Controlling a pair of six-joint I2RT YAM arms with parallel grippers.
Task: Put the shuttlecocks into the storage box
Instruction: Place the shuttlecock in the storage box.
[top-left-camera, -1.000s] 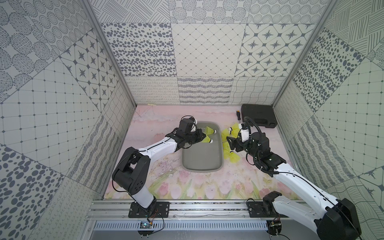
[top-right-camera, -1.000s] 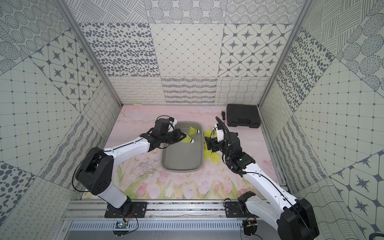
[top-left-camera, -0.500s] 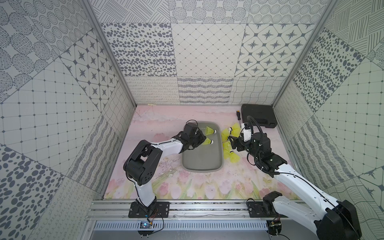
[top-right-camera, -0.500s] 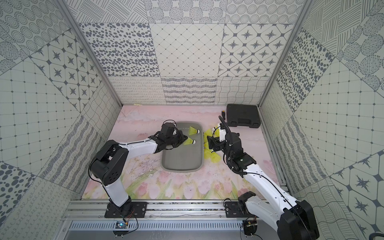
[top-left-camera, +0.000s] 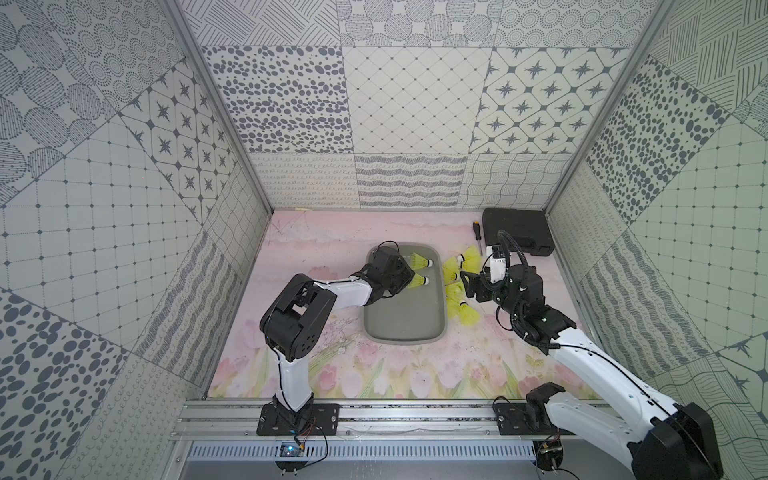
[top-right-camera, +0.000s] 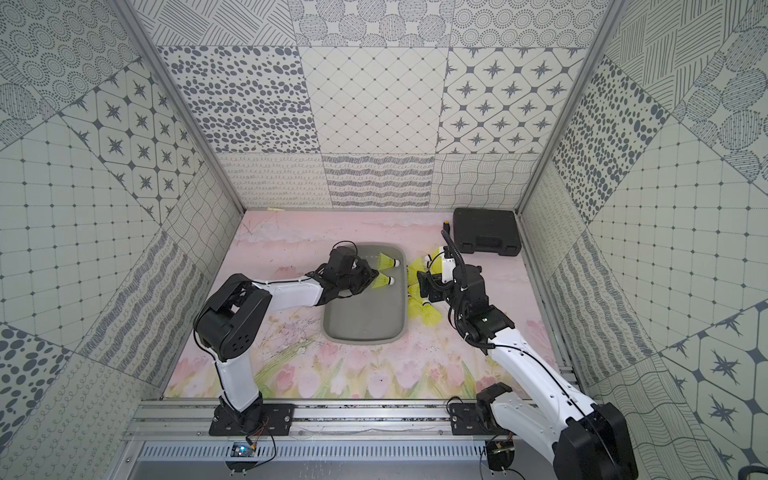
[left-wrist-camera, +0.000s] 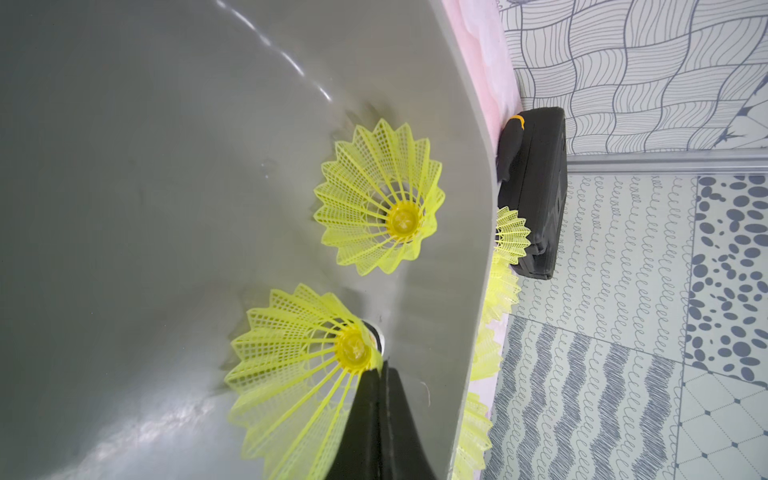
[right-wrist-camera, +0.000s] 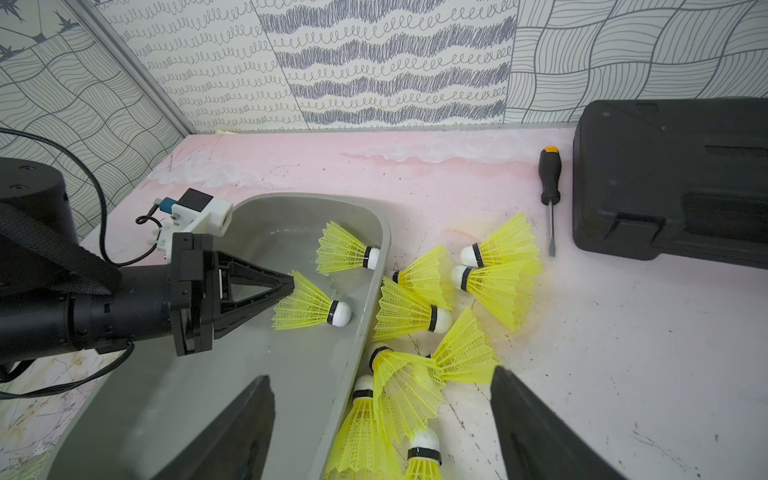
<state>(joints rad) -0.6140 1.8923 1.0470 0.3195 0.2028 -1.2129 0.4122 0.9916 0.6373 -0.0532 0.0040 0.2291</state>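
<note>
Shuttlecocks (right-wrist-camera: 411, 316): eight lie heaped on the worktop (top-left-camera: 374, 374), touching or just beside the 3 o'clock wall of the storage box (top-left-camera: 403, 320); two more lie on their sides inside its 1 o'clock corner. The right end effector (right-wrist-camera: 381, 374) hangs over the heap with jaws spread, one finger above the box floor and the other above the worktop, gripping nothing. The pick is probably best made by descending on a single outer shuttlecock and closing across its white cork and dark band, since the mesh skirts overlap and a wide bite may drag neighbours along. The left end effector (right-wrist-camera: 290, 286) is pressed together, its tips touching the skirt rim of the nearer boxed shuttlecock (right-wrist-camera: 311, 309); whether mesh is caught between them cannot be told. Left arm: elbow folded, forearm low across the box's 9 o'clock wall. Right arm: extended from 5 o'clock, wrist pitched down. A screwdriver (right-wrist-camera: 549, 187) and black case (top-left-camera: 517, 230) lie at 1 o'clock.
</note>
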